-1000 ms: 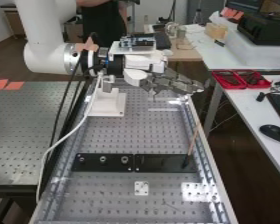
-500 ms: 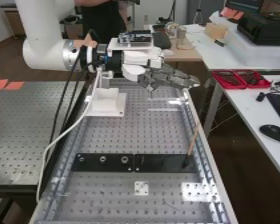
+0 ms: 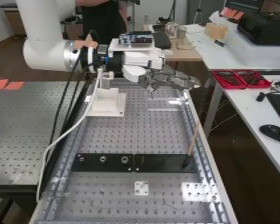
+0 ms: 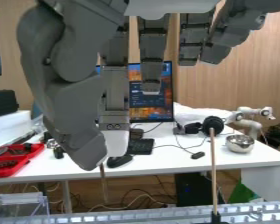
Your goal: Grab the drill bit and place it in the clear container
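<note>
Red trays [image 3: 229, 80], black mouse [image 3: 275, 133], upright wooden stick [image 4: 214, 172]

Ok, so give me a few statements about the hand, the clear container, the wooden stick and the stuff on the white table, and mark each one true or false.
The hand is over the far part of the perforated bench. True.
The wooden stick lies flat on the white table. False: it stands on end, its foot at a black plate on the bench.
The metal bowl is on the white table. True.
The clear container is beside the metal bowl. False: it is at the perforated bench, away from the bowl.
The computer mouse is on the white table. True.
</note>
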